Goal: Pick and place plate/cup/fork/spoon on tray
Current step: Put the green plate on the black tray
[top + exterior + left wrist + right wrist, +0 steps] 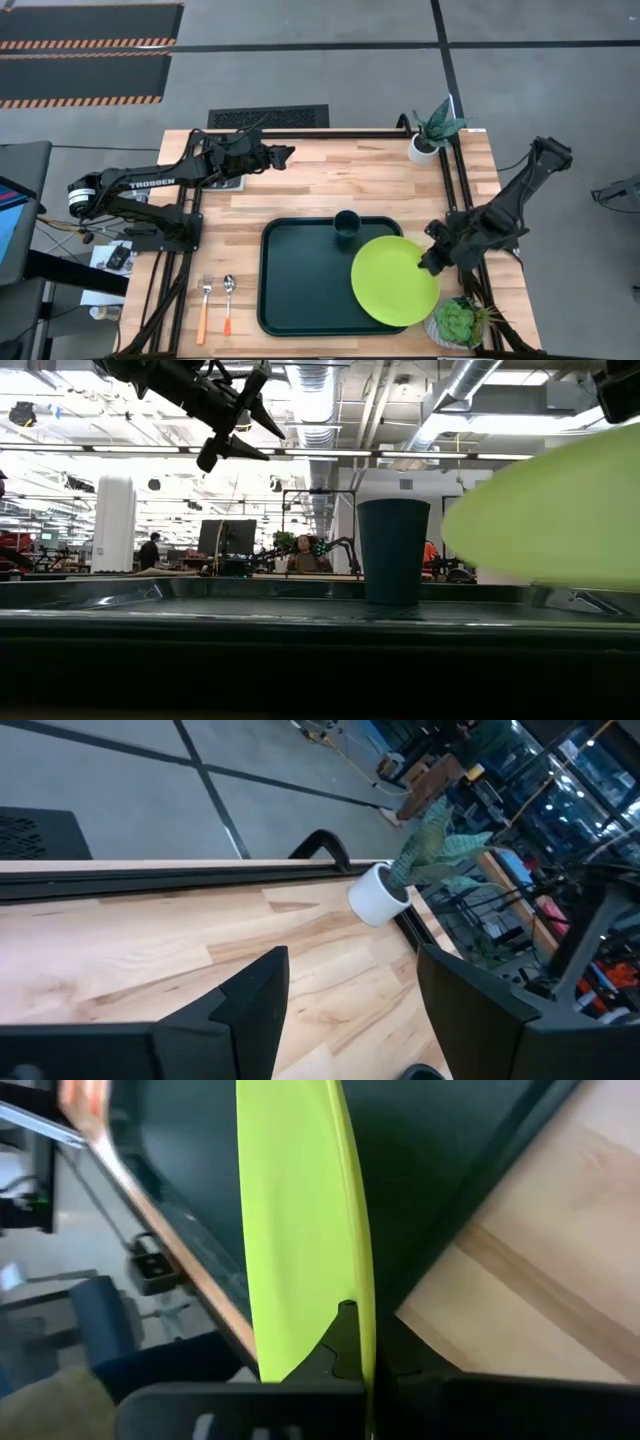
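Note:
The lime-green plate (394,279) hangs over the right end of the dark green tray (300,290), held by my right gripper (428,262), which is shut on its right rim. The dark teal cup (347,228) stands upright on the tray's far edge area. The fork (205,310) and the spoon (228,305) lie on the table left of the tray. My left gripper (285,153) is open and empty, raised over the far left of the table. My right gripper pinches the plate's rim (352,1342) between its two fingers, on the plate's right side. The fingers come steeply down from the table's right. In the low view the plate (550,515) shows lifted above the tray floor and tilted.
A white pot with a leafy plant (428,140) stands at the far right corner. A succulent in a pot (458,322) stands at the near right, close to the plate. A black frame rail runs along the table's far and side edges.

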